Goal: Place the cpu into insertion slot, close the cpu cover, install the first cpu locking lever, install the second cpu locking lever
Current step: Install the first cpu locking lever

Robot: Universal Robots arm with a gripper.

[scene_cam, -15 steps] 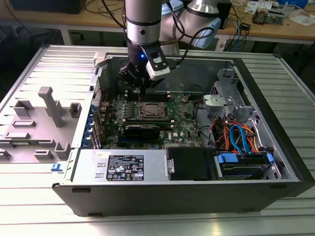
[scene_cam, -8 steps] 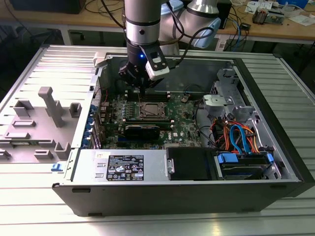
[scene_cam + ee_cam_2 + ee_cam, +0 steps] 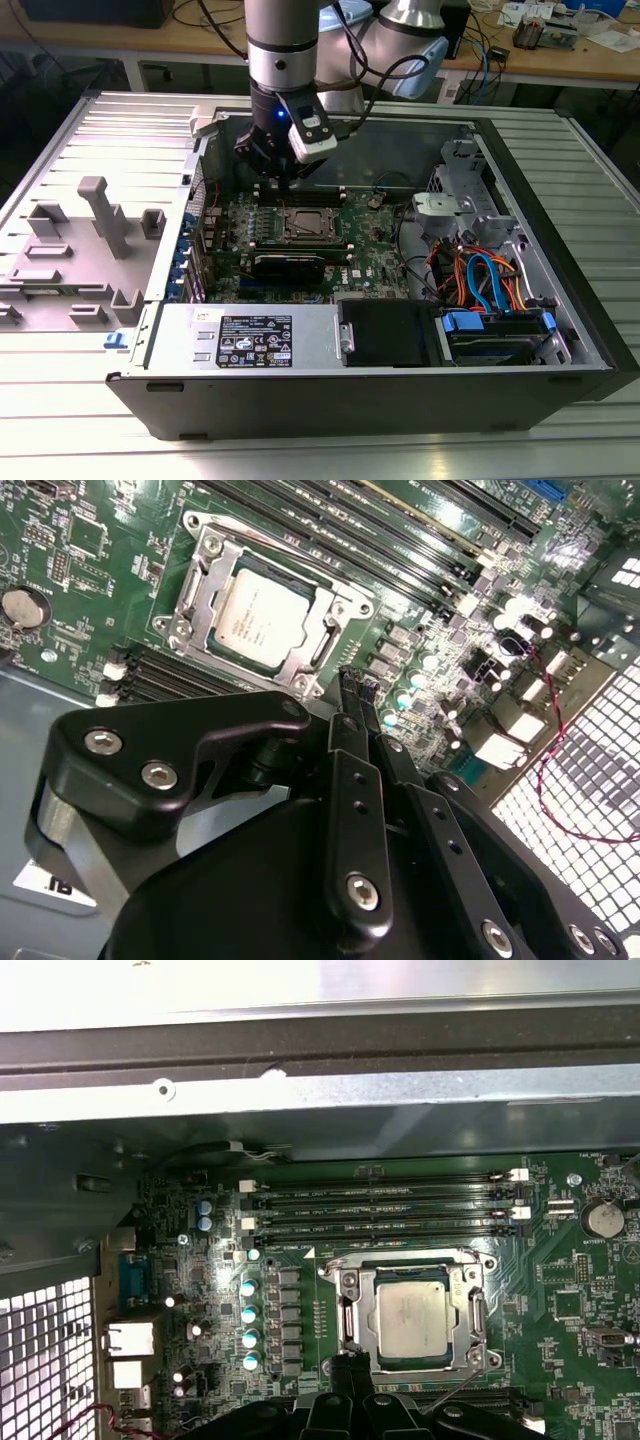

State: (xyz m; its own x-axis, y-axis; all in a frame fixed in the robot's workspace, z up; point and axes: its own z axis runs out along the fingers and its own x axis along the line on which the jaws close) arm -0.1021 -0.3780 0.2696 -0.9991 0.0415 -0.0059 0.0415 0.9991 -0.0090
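The cpu, a flat square chip with a dull silver top, lies in the insertion slot on the green board. The cpu cover, a silvery frame, lies flat around the chip. A thin wire lever runs along one socket edge. My gripper hovers just off the socket's edge, a little above the board. Its two black fingertips are pressed together with nothing between them.
Long black memory slots flank the socket. A black card stands on the socket's near side. The case wall and perforated back panel are close by. Cables and drive bays fill the exterior view's right.
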